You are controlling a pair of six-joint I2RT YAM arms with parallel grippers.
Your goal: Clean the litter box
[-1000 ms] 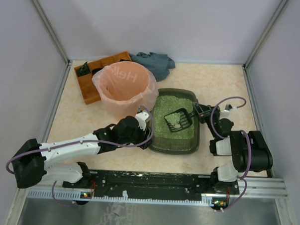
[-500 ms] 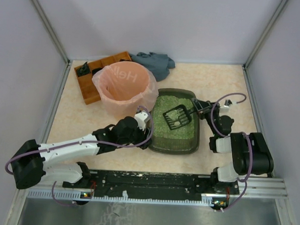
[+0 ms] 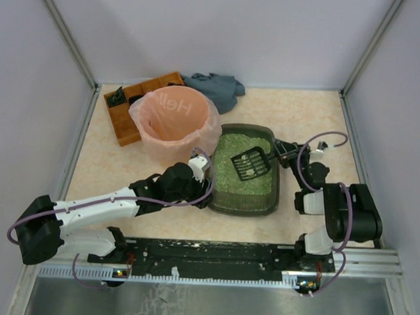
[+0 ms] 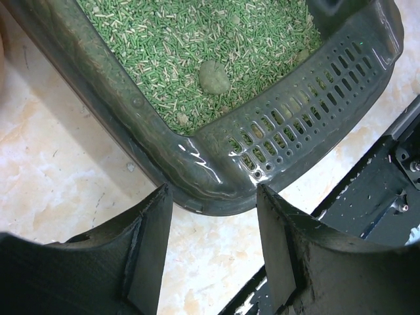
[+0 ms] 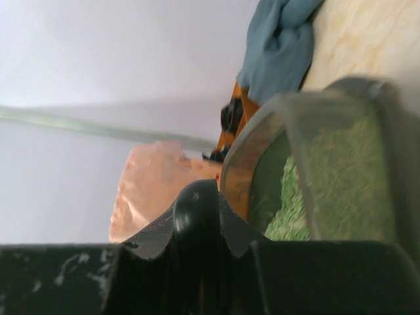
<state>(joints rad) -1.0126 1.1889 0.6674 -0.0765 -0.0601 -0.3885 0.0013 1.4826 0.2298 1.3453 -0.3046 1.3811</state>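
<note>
The dark grey-green litter box (image 3: 244,206) with pale green granules sits mid-table. My right gripper (image 3: 281,153) is shut on the handle of a black slotted scoop (image 3: 250,163), held over the box's far half. In the right wrist view the handle (image 5: 195,213) fills the shut gripper (image 5: 197,259), with the box's rim (image 5: 295,131) beyond. My left gripper (image 3: 205,174) is open at the box's near left corner. In the left wrist view its fingers (image 4: 151,230) straddle bare table just outside that corner (image 4: 210,187). A greenish clump (image 4: 214,77) lies in the granules.
A round pink-bagged bin (image 3: 173,121) stands against the box's left far side and shows in the right wrist view (image 5: 154,190). An orange compartmented tray (image 3: 132,107) and a blue-grey cloth (image 3: 216,88) lie at the back. The black base rail (image 3: 213,255) runs along the near edge.
The scoop has risen from the granules and moved toward the far end of the box with my right gripper. My left arm has not moved.
</note>
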